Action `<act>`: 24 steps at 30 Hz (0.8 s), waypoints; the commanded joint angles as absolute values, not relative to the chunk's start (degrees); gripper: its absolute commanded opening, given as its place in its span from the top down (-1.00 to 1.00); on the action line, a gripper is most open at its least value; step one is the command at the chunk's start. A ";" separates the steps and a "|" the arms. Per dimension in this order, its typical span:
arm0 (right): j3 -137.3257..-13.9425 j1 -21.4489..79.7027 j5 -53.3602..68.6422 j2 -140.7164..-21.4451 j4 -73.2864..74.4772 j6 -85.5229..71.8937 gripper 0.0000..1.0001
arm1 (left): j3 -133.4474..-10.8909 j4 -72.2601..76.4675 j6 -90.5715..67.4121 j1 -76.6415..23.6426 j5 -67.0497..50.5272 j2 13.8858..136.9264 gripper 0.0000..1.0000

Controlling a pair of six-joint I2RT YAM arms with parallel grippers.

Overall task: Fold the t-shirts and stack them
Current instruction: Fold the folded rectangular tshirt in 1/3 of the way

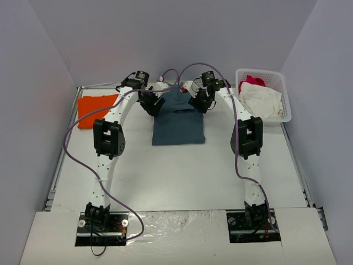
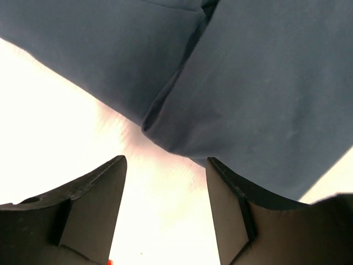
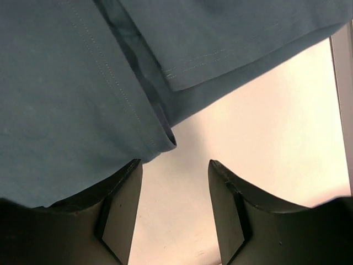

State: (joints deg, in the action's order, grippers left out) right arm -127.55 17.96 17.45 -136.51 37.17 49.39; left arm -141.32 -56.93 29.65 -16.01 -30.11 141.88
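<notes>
A dark slate-blue t-shirt (image 1: 178, 122) lies folded at the middle back of the table. My left gripper (image 1: 154, 106) hovers at its far left corner and my right gripper (image 1: 199, 104) at its far right corner. In the left wrist view the left gripper (image 2: 165, 161) is open, bare table between its fingers, and a folded edge of the blue t-shirt (image 2: 248, 83) lies just beyond the tips. The right gripper (image 3: 175, 163) is open too, with the hemmed corner of the blue t-shirt (image 3: 83, 99) just past its left finger. A folded orange t-shirt (image 1: 95, 110) rests at the far left.
A white plastic basket (image 1: 278, 81) stands at the back right, holding a white garment (image 1: 261, 100) and a red-pink garment (image 1: 253, 80). Grey walls close in the table on three sides. Purple cables loop from both arms.
</notes>
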 commanded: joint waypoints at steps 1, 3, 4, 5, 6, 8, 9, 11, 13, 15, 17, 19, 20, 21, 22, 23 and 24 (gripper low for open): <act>-129.12 17.75 14.85 -133.52 36.91 45.19 0.04 | -135.39 -55.90 30.15 -16.61 -29.79 130.72 -0.16; -127.89 17.84 15.11 -130.19 37.09 43.60 0.03 | -130.39 -55.29 31.37 -16.61 -29.88 125.46 -0.16; -125.62 17.84 15.55 -128.86 37.09 42.81 0.03 | -127.30 -54.59 31.72 -16.70 -29.97 123.24 -0.17; -124.12 17.75 16.08 -127.46 37.09 41.06 0.03 | -123.79 -53.62 31.90 -16.70 -30.06 121.05 -0.17; -122.27 17.75 17.13 -124.40 36.92 40.09 0.03 | -115.75 -50.48 31.99 -16.70 -29.88 116.15 -0.17; -116.56 17.67 17.93 -121.48 37.09 36.85 0.03 | -107.44 -46.08 32.87 -17.40 -29.45 111.21 -0.17; -114.37 17.58 19.15 -118.51 37.09 36.13 0.03 | -99.75 -44.58 33.57 -17.84 -28.92 106.66 -0.17; -107.86 17.32 20.73 -114.29 36.91 33.85 0.03 | -92.50 -39.85 34.19 -19.24 -27.43 100.15 -0.17; -104.08 16.26 25.47 -111.98 37.09 32.09 0.01 | -81.77 -36.05 34.80 -20.65 -25.94 96.17 -0.16; -99.24 15.65 28.02 -109.18 37.18 30.07 0.01 | -71.87 -29.64 36.20 -24.58 -21.38 90.91 -0.16; -95.39 14.77 31.72 -107.85 38.05 29.97 0.00 | -66.56 -24.73 37.61 -28.11 -15.51 87.56 -0.16; -93.44 14.68 32.52 -106.35 39.02 30.41 0.00 | -61.10 -21.37 38.67 -32.77 -12.14 86.75 -0.16; -91.69 14.59 32.35 -105.74 39.11 30.50 0.00 | -60.13 -19.27 38.76 -33.74 -10.30 86.84 -0.16; -90.97 14.59 32.00 -105.47 39.02 30.41 0.00 | -59.42 -18.20 38.67 -35.06 -9.76 87.10 -0.16; -90.36 14.59 30.95 -105.21 39.02 30.32 0.00 | -58.28 -17.32 38.76 -35.33 -9.49 87.53 -0.17; -89.39 14.59 30.33 -104.77 38.94 30.32 0.00 | -57.75 -14.88 38.76 -35.59 -8.10 88.41 -0.17; -89.04 14.59 29.71 -104.68 38.94 30.24 0.00 | -57.22 -13.29 38.76 -35.60 -7.39 88.85 -0.17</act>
